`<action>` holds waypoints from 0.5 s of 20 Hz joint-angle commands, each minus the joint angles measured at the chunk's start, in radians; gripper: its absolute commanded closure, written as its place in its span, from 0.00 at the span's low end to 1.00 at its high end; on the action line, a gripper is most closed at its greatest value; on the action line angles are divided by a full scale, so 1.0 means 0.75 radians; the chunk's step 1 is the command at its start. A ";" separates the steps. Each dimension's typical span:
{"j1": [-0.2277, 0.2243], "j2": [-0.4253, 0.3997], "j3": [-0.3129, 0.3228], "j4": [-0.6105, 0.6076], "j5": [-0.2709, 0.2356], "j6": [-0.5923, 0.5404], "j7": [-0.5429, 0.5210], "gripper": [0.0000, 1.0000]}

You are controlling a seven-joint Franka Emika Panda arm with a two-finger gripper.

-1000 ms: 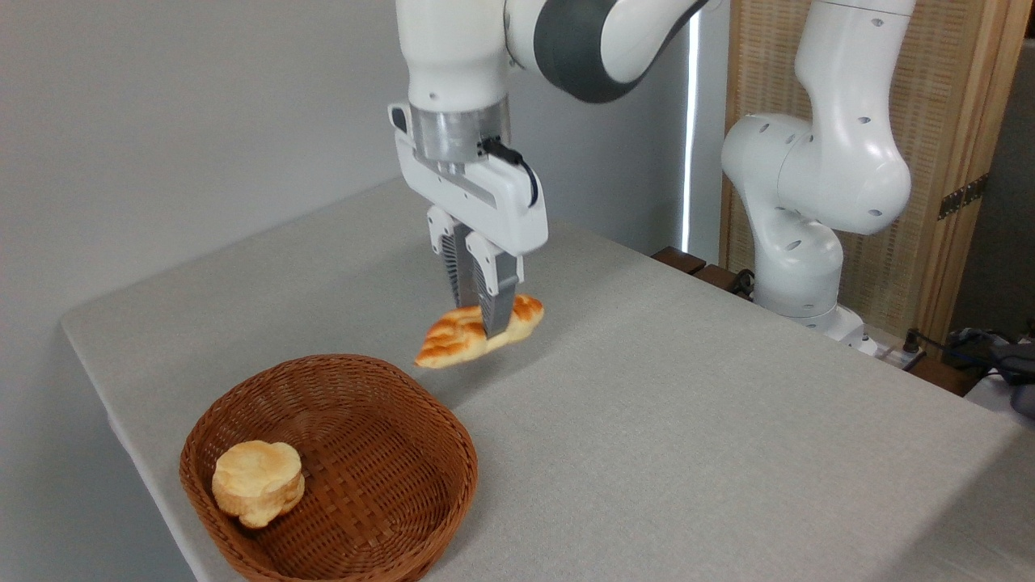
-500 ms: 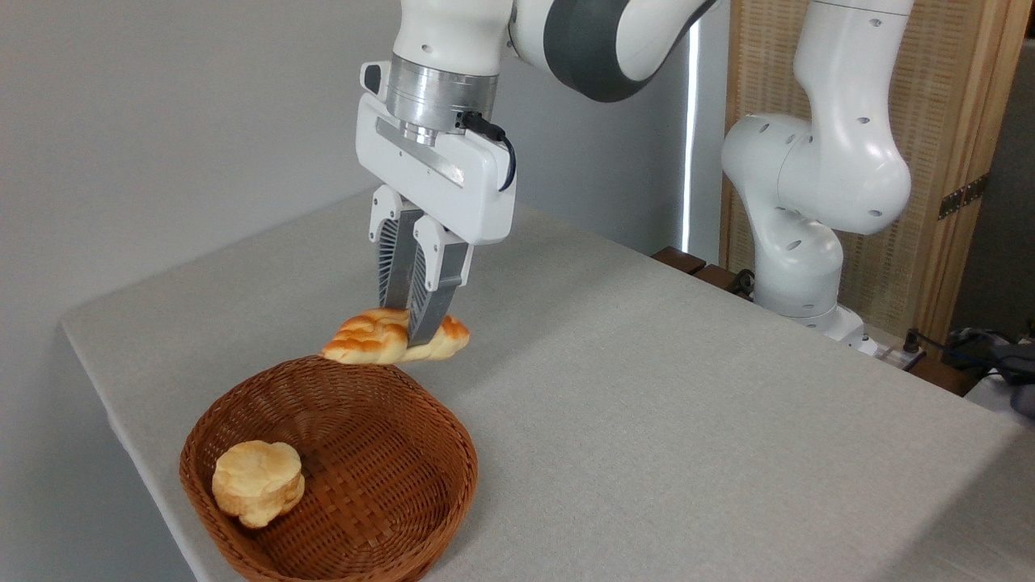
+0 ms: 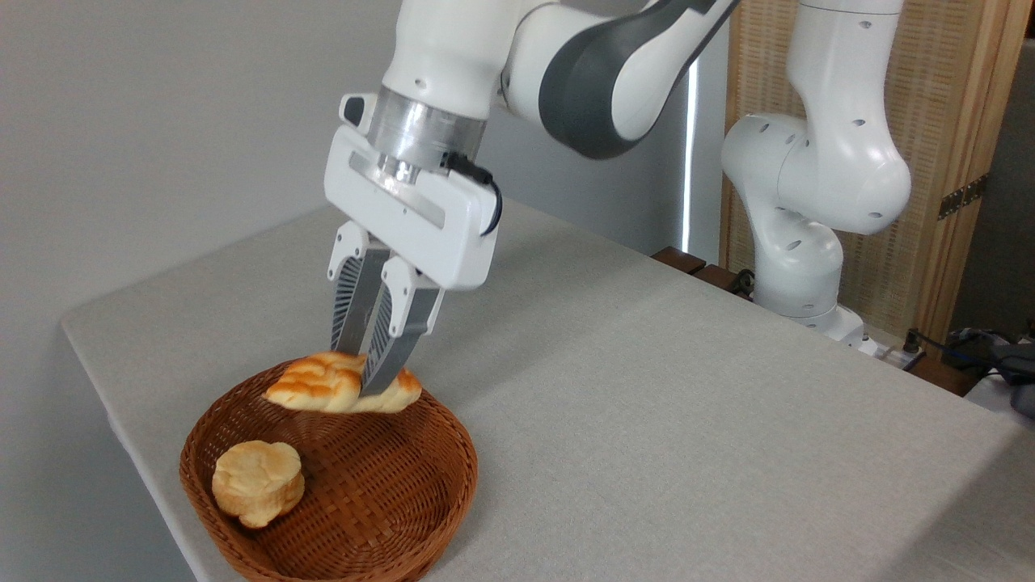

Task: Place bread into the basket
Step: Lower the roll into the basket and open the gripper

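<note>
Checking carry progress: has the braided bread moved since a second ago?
Yes. The bread, held in the gripper, moved left and toward the camera, now over the basket rim.

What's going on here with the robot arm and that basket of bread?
A white Franka arm's pincer is shut on a braided golden loaf, gripping it across the middle. The loaf hangs in the air over the far part of a round brown wicker basket near the table's front left corner; it has not been let go. A pale round bun already lies inside the basket on its left side, apart from the loaf. The loaf is roughly level, one pointed end toward the left.
</note>
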 commanded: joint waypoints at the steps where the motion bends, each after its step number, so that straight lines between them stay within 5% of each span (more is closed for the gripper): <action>1: -0.008 0.058 0.017 0.013 -0.031 0.078 0.016 0.00; 10: -0.010 0.136 0.015 0.013 -0.029 0.136 0.016 0.00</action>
